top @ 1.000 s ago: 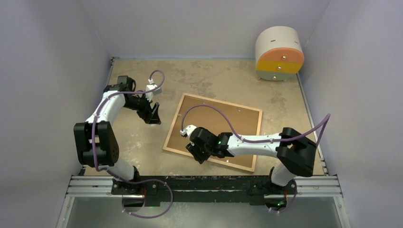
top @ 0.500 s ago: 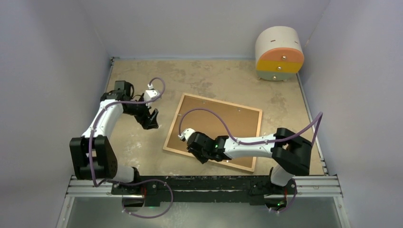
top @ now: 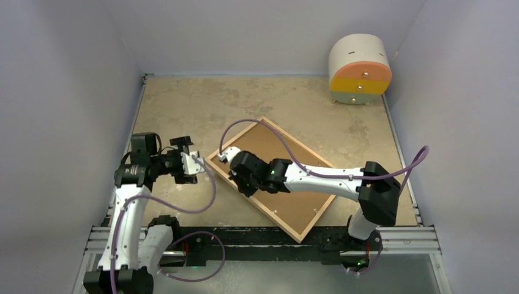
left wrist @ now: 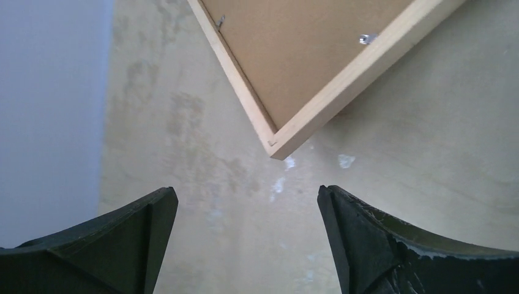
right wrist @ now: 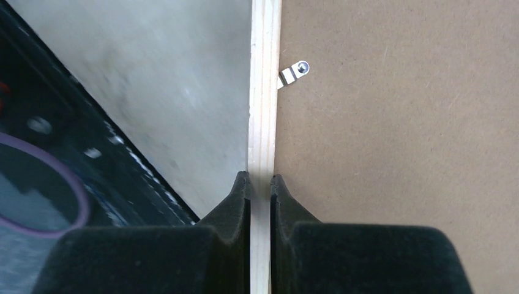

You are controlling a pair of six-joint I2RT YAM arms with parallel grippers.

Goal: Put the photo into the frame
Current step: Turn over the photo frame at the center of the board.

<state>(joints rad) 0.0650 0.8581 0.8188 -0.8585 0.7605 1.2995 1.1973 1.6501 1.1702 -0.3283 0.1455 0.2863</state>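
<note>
the frame (right wrist: pixel 264 92) is held up off the table (top: pixel 183 104) with its brown back board (right wrist: pixel 398 153) turned up. its thin wooden edge is pinched by the right gripper (right wrist: pixel 260 180) — the jaws are closed tight on it. the left gripper (left wrist: pixel 245 196) is held wide open over the table, near one corner of the frame.

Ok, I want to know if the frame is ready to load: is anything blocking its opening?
Yes. The frame is held with its back up, and the brown backing panel fills its opening, with a metal clip at the panel's edge by the moulding. The right gripper is clamped on the frame's edge.
</note>
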